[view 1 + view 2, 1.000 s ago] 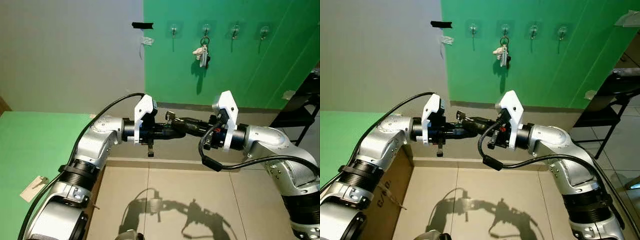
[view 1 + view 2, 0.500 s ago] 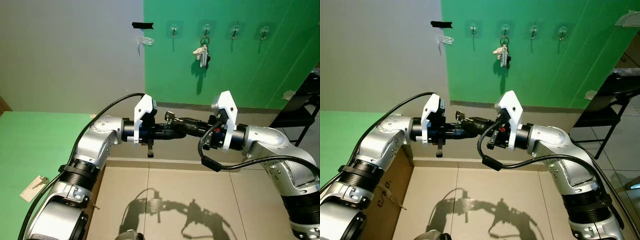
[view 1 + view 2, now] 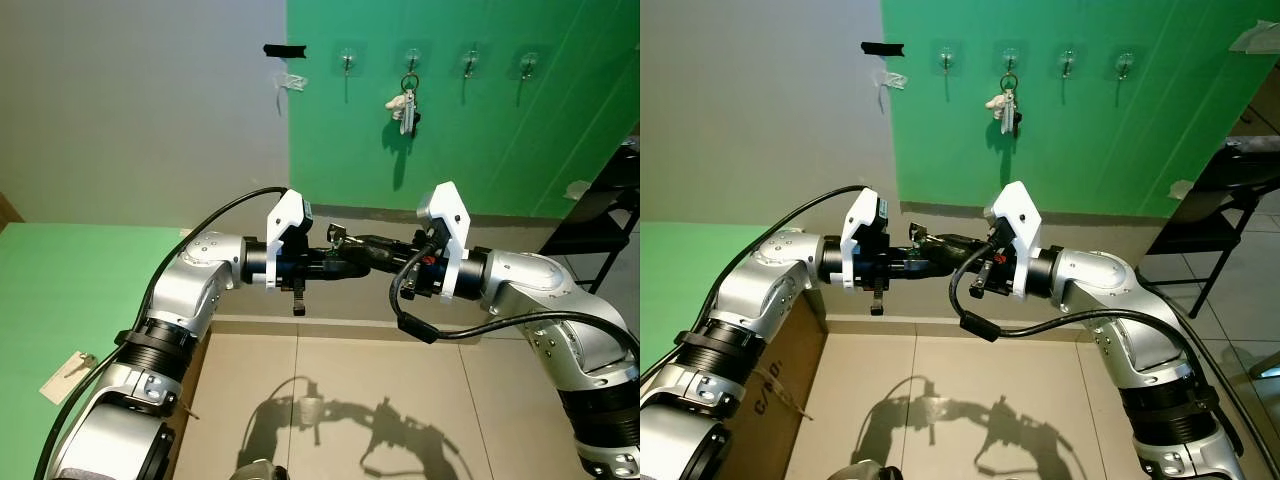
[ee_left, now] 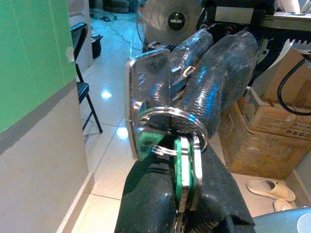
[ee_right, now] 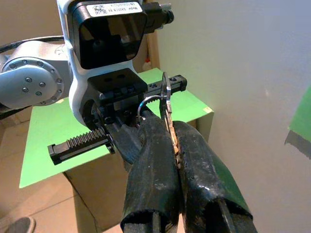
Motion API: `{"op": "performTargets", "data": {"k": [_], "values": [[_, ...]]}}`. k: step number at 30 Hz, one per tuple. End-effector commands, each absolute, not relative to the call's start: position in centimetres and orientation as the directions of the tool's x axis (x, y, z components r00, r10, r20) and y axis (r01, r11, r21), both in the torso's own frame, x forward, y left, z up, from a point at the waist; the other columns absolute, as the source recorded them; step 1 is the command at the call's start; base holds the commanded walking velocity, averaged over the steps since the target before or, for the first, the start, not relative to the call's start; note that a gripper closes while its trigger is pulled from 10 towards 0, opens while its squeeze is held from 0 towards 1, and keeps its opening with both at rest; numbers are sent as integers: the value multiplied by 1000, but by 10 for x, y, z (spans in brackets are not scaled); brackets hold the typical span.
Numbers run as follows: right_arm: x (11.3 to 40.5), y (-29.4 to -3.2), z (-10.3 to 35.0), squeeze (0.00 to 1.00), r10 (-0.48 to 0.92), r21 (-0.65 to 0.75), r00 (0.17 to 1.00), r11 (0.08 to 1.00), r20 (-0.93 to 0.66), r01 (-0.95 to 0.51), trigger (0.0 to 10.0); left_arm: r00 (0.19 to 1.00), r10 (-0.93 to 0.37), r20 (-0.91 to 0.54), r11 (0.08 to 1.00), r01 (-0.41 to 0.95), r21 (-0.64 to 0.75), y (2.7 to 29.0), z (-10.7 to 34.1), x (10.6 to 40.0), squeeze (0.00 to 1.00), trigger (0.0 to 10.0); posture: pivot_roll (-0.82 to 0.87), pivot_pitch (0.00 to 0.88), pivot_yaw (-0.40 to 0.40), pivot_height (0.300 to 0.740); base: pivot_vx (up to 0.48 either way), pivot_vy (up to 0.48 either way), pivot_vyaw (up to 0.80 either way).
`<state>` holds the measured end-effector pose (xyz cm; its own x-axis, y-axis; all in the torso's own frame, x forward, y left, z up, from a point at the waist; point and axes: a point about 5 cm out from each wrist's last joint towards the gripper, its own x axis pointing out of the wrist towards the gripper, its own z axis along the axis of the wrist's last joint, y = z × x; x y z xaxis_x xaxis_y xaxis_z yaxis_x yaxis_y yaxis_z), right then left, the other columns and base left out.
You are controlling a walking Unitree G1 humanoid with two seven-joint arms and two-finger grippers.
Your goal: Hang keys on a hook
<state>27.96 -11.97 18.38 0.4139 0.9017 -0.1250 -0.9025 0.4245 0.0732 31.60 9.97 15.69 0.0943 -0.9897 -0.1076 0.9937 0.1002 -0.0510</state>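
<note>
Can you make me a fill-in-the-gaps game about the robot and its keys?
1. The bunch of silver keys on a metal ring is pinched between the robot's two ____.
2. The wall behind the row of four small clear hooks is painted ____.
3. The other bunch of keys hangs from the ____ hook from the left.

Missing words: claws; green; second

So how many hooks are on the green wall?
4, in a row high on the green wall: first hook, second hook with a bunch of keys hanging, third hook, fourth hook. More may lie beyond the picture.
</note>
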Motion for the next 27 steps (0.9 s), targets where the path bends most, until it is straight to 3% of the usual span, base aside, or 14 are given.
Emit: {"op": "performTargets", "data": {"k": [1, 7, 8, 21, 26, 27], "values": [[285, -120, 186, 0, 885, 55, 446, 456, -134, -888, 10000, 26, -995, -99, 28, 999, -25, 91, 162, 310, 0, 0, -153, 0, 25, 740, 0, 0, 0], [286, -120, 184, 0, 878, 60, 457, 469, -142, -881, 10000, 16, -995, -94, 18, 999, -27, 91, 163, 307, 0, 0, -147, 0, 26, 740, 0, 0, 0], [287, -121, 184, 1000, 877, 61, 460, 472, -141, -880, 10000, 16, -995, -95, 19, 999, -28, 91, 163, 307, 0, 0, -145, 0, 26, 740, 0, 0, 0], [290, -124, 183, 1000, 856, 44, 498, 508, -142, -860, 10000, 26, -994, -105, 29, 999, -31, 91, 162, 309, 0, 0, -159, 0, 30, 740, 0, 0, 0], [298, -130, 183, 1000, 803, -18, 579, 583, -141, -812, 10000, 21, -994, -106, 25, 999, -33, 90, 162, 309, 0, 0, -165, 0, 35, 740, 0, 0, 0], [305, -135, 183, 1000, 755, -78, 641, 637, -140, -767, 10000, 20, -994, -108, 23, 999, -34, 90, 161, 309, 0, 0, -166, 0, 36, 740, 0, 0, 0]]}}
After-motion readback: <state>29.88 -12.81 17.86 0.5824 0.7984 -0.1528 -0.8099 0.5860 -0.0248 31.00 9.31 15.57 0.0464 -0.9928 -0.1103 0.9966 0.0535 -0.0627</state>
